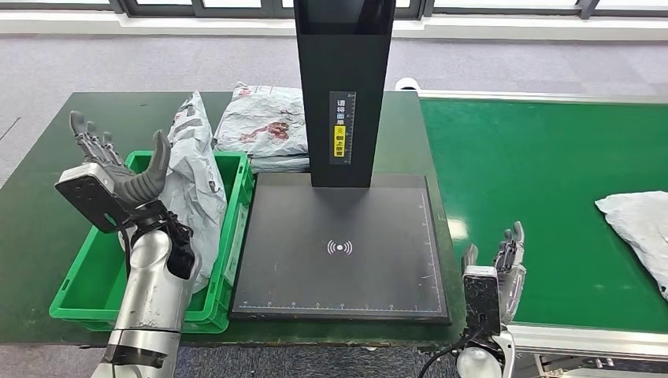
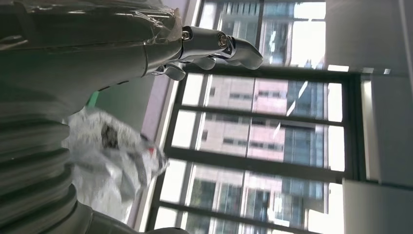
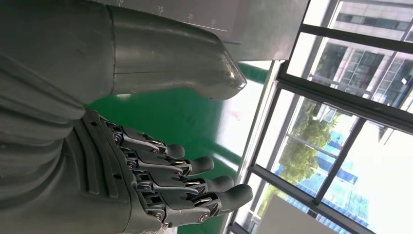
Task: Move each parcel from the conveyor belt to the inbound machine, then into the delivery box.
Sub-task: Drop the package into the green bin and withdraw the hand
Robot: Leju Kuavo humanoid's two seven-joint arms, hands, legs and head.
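A grey plastic parcel (image 1: 193,177) stands upright in the green delivery box (image 1: 87,272) at the left. My left hand (image 1: 110,177) hovers over the box beside the parcel, fingers spread, holding nothing. The same parcel (image 2: 109,161) appears past my left hand (image 2: 204,48) in the left wrist view. Another grey parcel (image 1: 638,224) lies on the green conveyor belt (image 1: 536,181) at the far right. My right hand (image 1: 496,276) is open at the belt's near edge, next to the black inbound machine's platform (image 1: 339,248). Its fingers (image 3: 195,185) are straight and empty.
More grey parcels (image 1: 264,122) are piled on the dark table (image 1: 47,181) behind the box and beside the machine's black column (image 1: 343,87). The belt's metal rim (image 1: 583,339) runs along the front right.
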